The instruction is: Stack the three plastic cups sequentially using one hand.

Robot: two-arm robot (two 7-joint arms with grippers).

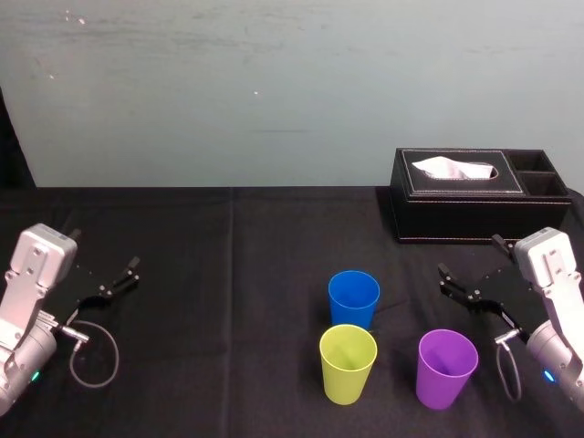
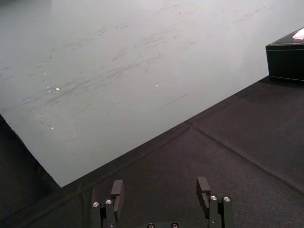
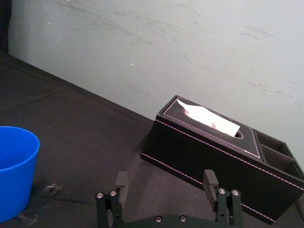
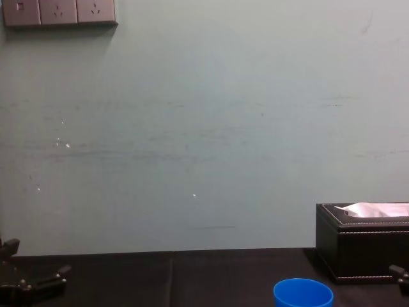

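Presently my right claw [image 1: 470, 260] gapes wide by the desk's [image 1: 228, 365] right edge near the purple cup [image 1: 447, 367]; left claw [image 1: 105, 251] likewise, left edge.

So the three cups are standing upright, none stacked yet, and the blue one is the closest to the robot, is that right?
Not quite. All three are upright and unstacked, but the blue cup is the farthest from the robot. The yellow-green cup and the purple cup stand nearer to it. The head view shows this.
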